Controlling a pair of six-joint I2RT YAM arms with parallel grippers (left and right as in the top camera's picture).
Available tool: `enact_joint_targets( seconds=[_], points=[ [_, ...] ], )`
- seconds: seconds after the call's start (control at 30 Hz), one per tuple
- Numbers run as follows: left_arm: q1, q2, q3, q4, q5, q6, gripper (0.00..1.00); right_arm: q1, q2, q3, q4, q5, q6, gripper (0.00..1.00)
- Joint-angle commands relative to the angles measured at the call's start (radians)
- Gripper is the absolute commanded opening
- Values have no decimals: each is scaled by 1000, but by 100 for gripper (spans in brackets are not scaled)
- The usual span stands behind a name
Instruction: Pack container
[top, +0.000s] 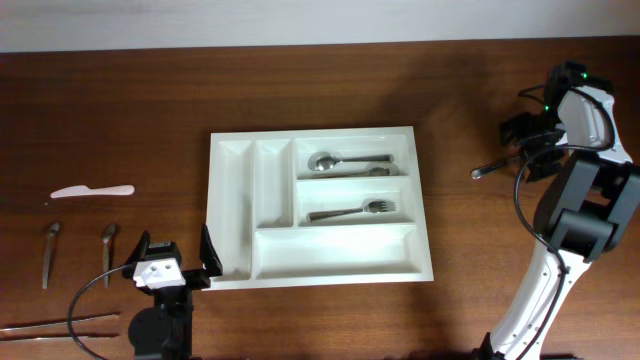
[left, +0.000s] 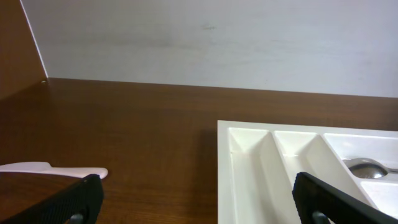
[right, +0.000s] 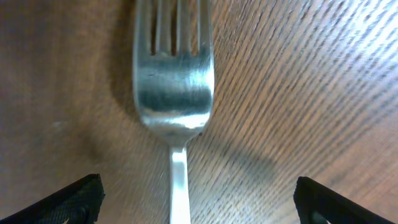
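One container (top: 335, 250): white plastic cutlery tray with five compartments, which lay flat near the middle of the counter (top: 120, 110), well apart from the right jaws and just beside the left jaws.
Handling of the container: I judged it light and stiff but smooth, so it could slide on the wood. The thin outer rim or an inner wall seemed the best place to hold it.
Two forks: one packed fork (top: 352, 210) lay in the middle wide compartment. One loose fork (right: 176, 87) lay on the counter to the right of the tray.
Handling of the loose fork: metal, hard, thin and slippery. I judged the narrow handle the place to pinch it.
Three spoons: one packed spoon (top: 340, 160) was in the upper wide compartment. Whether another piece lay next to it, I could not tell. Two small spoons (top: 50, 250) (top: 108, 243) lay at the left.
One white knife (top: 92, 191): it lay alone at the far left and looked like plastic.
Two thin sticks (top: 60, 325): they lay at the lower left, perhaps chopsticks.
Left jaws: wide apart and holding nothing, at the lower left corner of the tray.
Right jaws: wide apart on both sides of the loose fork, not touching it.
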Motion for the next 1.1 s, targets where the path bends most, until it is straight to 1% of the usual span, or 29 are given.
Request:
enact_joint_targets(
  seconds=[0.0,0.27,0.3,0.43,0.5,0.6,0.7,0.77,0.8,1.07],
  points=[
    [7,-9,-4,-1,8,19,99,-6,31,-5,5,32,8,99],
    [7,-9,-4,-1,8,19,99,-7,37,-5,29,34,-22,100],
    [7,-9,-4,-1,8,19,99,-7,37,-5,29,35,-22,98],
    [7,-9,-4,-1,8,19,99,-7,37,-5,35,34,-22,79],
    [7,-9,-4,-1,8,19,99,-7,37,-5,35,34,-22,58],
    [7,-9,-4,-1,8,19,99,-7,37,-5,35,34,-22,31],
    [7,-9,-4,-1,8,19,99,-7,37,-5,35,34,-22,14],
    [7,-9,-4,-1,8,19,99,-7,37,-5,32,34,-22,5],
    [7,-9,-4,-1,8,19,99,-7,37,-5,29,34,-22,4],
    [7,-9,-4,-1,8,20,99,-5,24,23,-16,14,-41,4]
  ],
)
